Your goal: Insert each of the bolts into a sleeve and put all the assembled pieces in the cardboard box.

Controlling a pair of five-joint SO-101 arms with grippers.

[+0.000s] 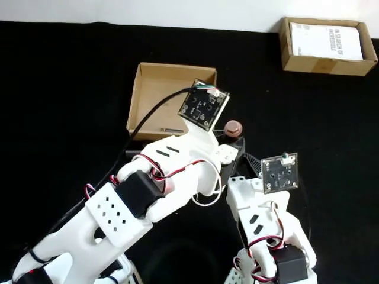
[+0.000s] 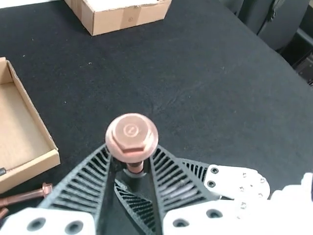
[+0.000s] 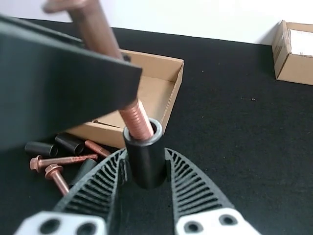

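High view: bolt (image 1: 234,126) near cardboard box (image 1: 155,97), far sheet (image 1: 326,40) legible

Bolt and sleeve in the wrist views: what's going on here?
The left tool grips a copper bolt just below its head. The right tool holds a black sleeve upright under it. The bolt's threaded tip sits in the sleeve's mouth, not yet fully in. Spare bolts and spare sleeves lie on the table beside the cardboard box.

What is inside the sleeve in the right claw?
The threaded end of the copper bolt, held by the left claw, sits in the sleeve. Its wall hides how deep.
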